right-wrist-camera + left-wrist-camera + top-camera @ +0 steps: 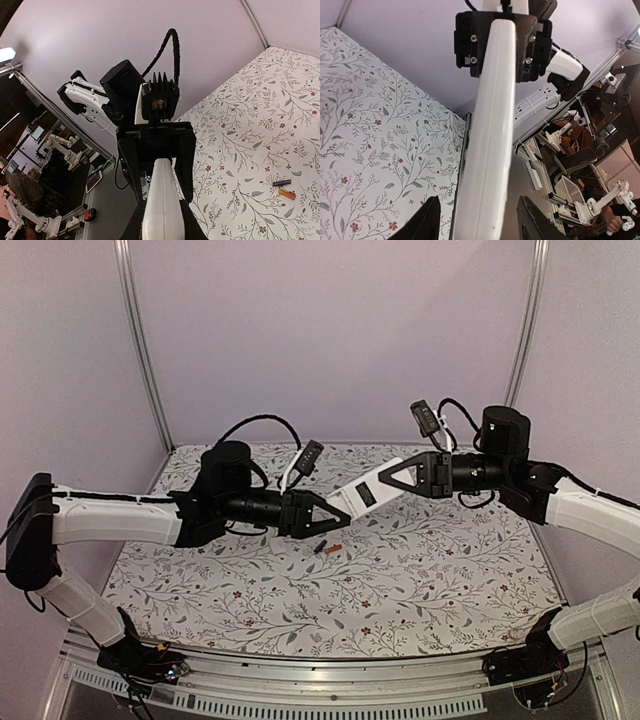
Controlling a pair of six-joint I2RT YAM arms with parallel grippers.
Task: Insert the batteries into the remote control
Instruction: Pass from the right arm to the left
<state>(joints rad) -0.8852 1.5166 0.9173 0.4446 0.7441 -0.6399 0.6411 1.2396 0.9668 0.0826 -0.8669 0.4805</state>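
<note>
Remote control (pixel 365 492) is gripped endwise by R pincer (pixel 161 220), its long axis straddled by half-open L pincer (pixel 480 220); batteries (pixel 328 549) are seen on worktop (pixel 420 580) below.

Top cam high behind remote control (pixel 372 492), looking down; wrist cams close, sighting along it from opposite ends.

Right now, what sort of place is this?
Probably a robotics lab cell: a floral-cloth table inside aluminium-framed lilac panels, and the wrist views show further white robot arms on benches beyond.
</note>
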